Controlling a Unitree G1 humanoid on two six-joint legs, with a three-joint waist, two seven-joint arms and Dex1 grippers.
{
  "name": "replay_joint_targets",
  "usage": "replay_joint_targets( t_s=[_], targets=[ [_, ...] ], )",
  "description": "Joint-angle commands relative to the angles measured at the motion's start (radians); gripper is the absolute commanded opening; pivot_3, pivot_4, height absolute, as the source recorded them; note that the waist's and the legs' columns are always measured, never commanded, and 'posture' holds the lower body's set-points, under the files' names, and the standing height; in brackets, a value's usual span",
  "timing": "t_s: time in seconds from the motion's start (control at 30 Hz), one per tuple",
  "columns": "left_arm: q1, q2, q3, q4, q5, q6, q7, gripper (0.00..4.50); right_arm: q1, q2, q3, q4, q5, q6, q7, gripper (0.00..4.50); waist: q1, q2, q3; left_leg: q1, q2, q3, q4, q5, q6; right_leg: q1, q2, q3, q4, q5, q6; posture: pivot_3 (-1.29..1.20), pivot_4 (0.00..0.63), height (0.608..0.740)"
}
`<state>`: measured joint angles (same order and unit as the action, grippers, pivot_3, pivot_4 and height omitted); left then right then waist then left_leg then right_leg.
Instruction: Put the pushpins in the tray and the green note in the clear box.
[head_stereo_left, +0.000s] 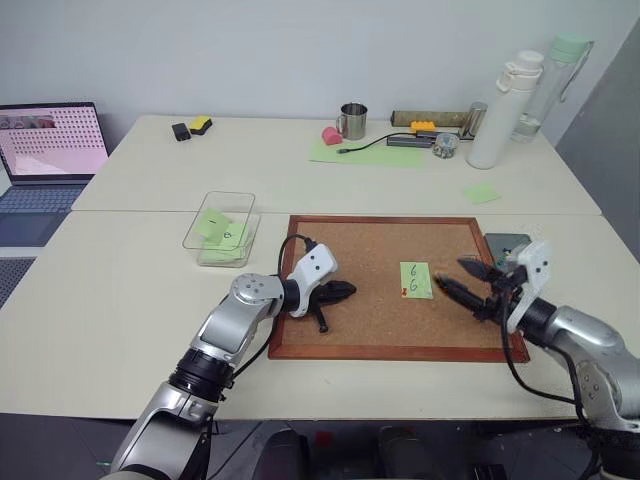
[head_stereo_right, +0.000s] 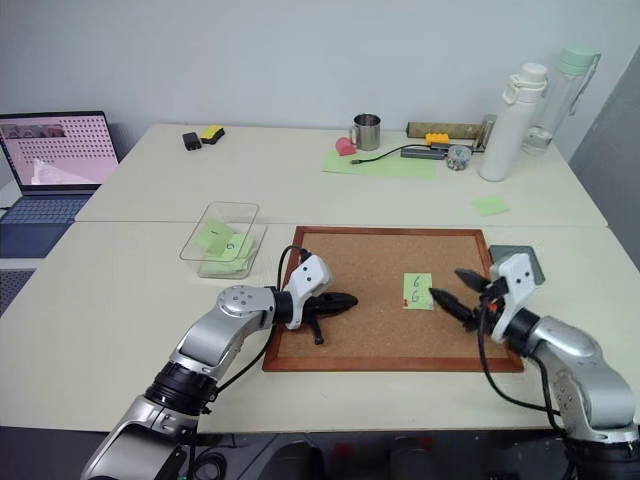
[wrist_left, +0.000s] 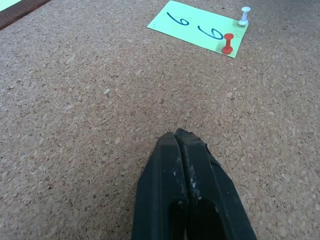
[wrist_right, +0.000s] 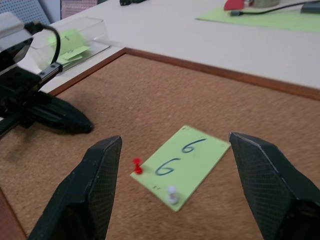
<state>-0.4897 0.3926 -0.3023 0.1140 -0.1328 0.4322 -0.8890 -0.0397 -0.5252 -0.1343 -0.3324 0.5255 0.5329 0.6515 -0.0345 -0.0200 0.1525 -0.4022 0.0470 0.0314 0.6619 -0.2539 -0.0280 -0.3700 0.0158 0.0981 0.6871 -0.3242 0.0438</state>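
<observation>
Spread-fingered, right gripper (wrist_right: 172, 187) faces the pale green "66" note (wrist_right: 182, 164), pinned to the corkboard (head_stereo_left: 370, 320) by red pushpin (wrist_right: 137, 166) and white pushpin (wrist_right: 172, 193); left gripper (wrist_left: 186, 150) pressed together; nothing delivered yet.

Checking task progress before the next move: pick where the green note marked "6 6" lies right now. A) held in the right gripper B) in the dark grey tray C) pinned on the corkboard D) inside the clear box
C: the green note lies flat on the corkboard, a red pushpin and a white pushpin standing at its corners.

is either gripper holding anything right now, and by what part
Nothing is held. The left gripper is shut empty over the corkboard; the right gripper is open, facing the green note.
</observation>
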Motion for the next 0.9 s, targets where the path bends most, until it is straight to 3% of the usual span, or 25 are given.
replay_joint_targets(
  t_s=[0.03,0.4,0.9],
  targets=[
    [0.019,0.020,-0.029,0.040,0.029,0.032,-0.012,0.00,-0.002,0.032,0.045,-0.027,-0.049,-0.024,-0.048,3.57,0.001,0.000,0.000,0.000,0.000,0.000,0.000,0.000,0.000,0.000,0.000,0.000,0.000,0.000,0.000,0.00,0.150,0.740],
    [0.013,0.027,-0.029,0.042,0.031,0.035,-0.022,0.00,-0.002,0.087,0.072,0.044,-0.145,-0.086,-0.116,3.57,0.001,0.000,0.000,0.000,0.000,0.000,-0.001,0.000,0.000,0.000,0.000,0.000,-0.002,0.000,0.000,0.00,0.150,0.740],
    [0.010,0.034,-0.032,0.036,0.026,0.049,-0.036,0.00,0.002,0.078,0.074,0.098,-0.187,-0.130,-0.086,0.58,0.000,0.000,0.000,0.000,0.000,0.000,-0.001,0.000,0.000,0.000,0.000,0.000,-0.002,0.000,0.000,0.00,0.150,0.740]
  ],
)
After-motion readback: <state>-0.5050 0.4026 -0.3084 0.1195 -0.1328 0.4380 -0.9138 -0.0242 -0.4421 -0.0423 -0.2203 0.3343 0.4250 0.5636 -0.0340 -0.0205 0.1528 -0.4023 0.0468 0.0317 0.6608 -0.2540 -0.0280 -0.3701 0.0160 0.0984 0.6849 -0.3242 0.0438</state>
